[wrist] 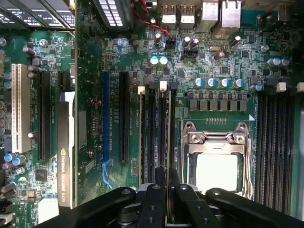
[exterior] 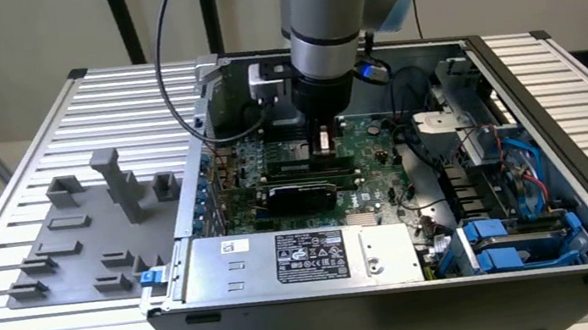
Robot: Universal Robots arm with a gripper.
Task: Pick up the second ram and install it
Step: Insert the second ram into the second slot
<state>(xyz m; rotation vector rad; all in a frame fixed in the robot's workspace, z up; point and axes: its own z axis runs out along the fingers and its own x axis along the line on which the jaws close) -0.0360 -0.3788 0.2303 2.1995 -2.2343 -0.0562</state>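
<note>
Gripper [wrist: 165,183] fingers are clamped on the second ram [wrist: 164,137], which stands edge-on in a black slot beside the silver processor socket [wrist: 216,159] on the motherboard [exterior: 365,143] inside the open computer case [exterior: 563,138].

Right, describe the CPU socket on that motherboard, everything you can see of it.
The CPU socket is a square frame of silver metal lying flat on the green motherboard. A bolted plate crosses one end, and its open middle shows a pale, glaring square surface. It looks closed. It sits between two banks of long black memory slots. Nothing visibly touches it; the gripper hangs close beside it, over the neighbouring slots.
</note>
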